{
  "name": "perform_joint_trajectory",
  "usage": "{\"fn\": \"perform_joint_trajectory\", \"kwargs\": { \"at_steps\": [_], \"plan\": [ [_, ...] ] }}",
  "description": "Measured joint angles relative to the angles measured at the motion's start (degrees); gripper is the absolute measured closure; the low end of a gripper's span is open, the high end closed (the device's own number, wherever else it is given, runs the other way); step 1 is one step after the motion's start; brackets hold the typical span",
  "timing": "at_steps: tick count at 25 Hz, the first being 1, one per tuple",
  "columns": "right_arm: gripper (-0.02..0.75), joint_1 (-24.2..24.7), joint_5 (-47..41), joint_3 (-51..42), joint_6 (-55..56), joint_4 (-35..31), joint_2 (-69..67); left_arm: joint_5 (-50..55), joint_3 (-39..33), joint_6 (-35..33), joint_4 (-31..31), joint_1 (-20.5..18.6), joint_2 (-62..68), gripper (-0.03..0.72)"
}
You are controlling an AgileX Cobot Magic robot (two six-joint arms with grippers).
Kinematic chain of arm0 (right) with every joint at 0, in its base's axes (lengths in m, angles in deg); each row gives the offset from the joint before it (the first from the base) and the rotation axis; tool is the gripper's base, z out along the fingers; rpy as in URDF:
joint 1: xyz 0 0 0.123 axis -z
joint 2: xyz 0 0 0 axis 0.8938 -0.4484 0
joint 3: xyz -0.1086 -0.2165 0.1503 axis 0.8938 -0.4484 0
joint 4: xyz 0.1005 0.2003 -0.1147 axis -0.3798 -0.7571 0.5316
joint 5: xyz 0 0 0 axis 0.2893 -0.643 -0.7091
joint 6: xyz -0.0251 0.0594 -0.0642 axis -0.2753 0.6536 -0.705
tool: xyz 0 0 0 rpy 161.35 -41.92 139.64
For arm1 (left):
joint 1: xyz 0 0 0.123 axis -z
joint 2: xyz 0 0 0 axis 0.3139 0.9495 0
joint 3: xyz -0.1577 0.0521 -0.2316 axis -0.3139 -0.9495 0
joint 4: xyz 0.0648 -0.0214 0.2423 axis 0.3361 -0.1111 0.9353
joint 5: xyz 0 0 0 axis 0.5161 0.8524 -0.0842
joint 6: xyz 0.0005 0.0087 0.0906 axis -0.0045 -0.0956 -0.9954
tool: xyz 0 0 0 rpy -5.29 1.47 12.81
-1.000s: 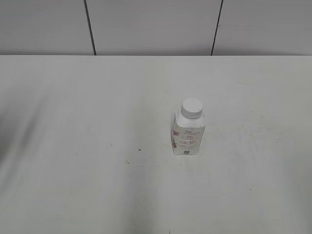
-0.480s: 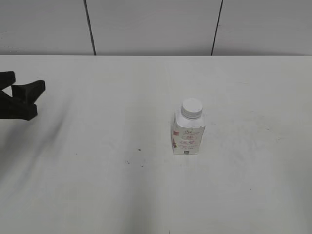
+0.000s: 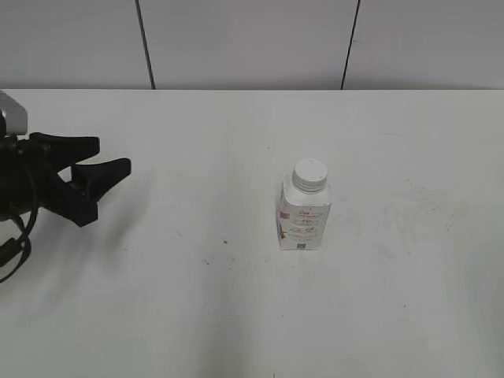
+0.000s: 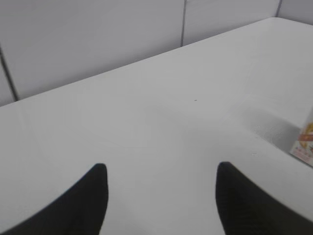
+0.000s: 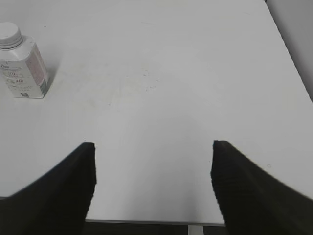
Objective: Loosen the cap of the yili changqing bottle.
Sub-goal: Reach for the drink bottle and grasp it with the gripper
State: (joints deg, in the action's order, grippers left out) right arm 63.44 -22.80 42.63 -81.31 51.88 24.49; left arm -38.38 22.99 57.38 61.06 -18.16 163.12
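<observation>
The yili changqing bottle (image 3: pixel 304 218) stands upright on the white table, right of the middle, white with pink-red print and a small dark code square. Its ribbed white cap (image 3: pixel 309 175) sits on the neck. My left gripper (image 3: pixel 110 161) is open and empty at the far left, well away from the bottle. In the left wrist view its jaws (image 4: pixel 161 169) are spread and only a corner of the bottle (image 4: pixel 305 142) shows at the right edge. My right gripper (image 5: pixel 153 147) is open and empty over the table's front edge; its wrist view shows the bottle (image 5: pixel 23 66) and cap (image 5: pixel 10 34) at top left.
The white table (image 3: pixel 197 299) has a few small dark specks near its middle. A grey panelled wall (image 3: pixel 244 43) stands behind its far edge. The table's front edge (image 5: pixel 146 221) and right edge show in the right wrist view.
My left gripper has come into the exterior view from the left edge and moved right, toward the bottle. The bottle has not moved.
</observation>
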Motion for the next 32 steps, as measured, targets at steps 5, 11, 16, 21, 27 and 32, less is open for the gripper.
{"fn": "perform_joint_trajectory", "kwargs": {
  "at_steps": [5, 11, 16, 21, 27, 32],
  "plan": [
    [0.158, 0.0, 0.0, 0.0, 0.02, 0.0, 0.0, -4.23, 4.42, 1.19, 9.75, 0.0, 4.47, 0.255],
    [0.158, 0.0, 0.0, 0.0, 0.02, 0.0, 0.0, -5.62, 8.6, 1.63, 12.7, 0.25, 9.65, 0.259],
    [0.158, 0.0, 0.0, 0.0, 0.02, 0.0, 0.0, -7.37, 8.86, 1.69, 11.63, 1.5, 9.79, 0.274],
    [0.158, 0.0, 0.0, 0.0, 0.02, 0.0, 0.0, -7.42, 10.2, 1.09, 14.78, 2.47, 10.19, 0.279],
    [0.158, 0.0, 0.0, 0.0, 0.02, 0.0, 0.0, -5.18, 16.23, 4.2, 25.32, 5.3, 13.71, 0.279],
    [0.158, 0.0, 0.0, 0.0, 0.02, 0.0, 0.0, -4.86, 20.05, 5.27, 27.63, 9.11, 17.02, 0.279]
  ]
}}
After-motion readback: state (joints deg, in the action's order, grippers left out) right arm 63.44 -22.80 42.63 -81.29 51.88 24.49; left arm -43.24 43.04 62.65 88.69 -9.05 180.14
